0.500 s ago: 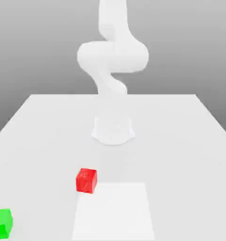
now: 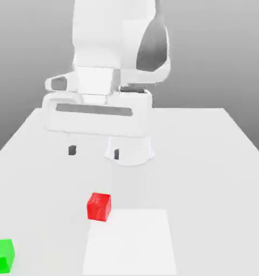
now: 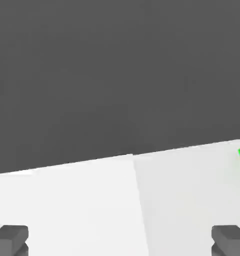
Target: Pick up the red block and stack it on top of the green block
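While the tool (image 2: 94, 152) hangs released and empty above the white tabletop (image 2: 207, 161), it should descend straight over the small glossy red cube (image 2: 99, 207) near the front edge, straddling it squarely; the small green cube (image 2: 2, 255) sits at the front corner.

The red block (image 2: 99, 207) is looking glossy, while the green block (image 2: 1, 255), white table (image 2: 207, 161) and arm (image 2: 113, 48) are looking smooth and matt.
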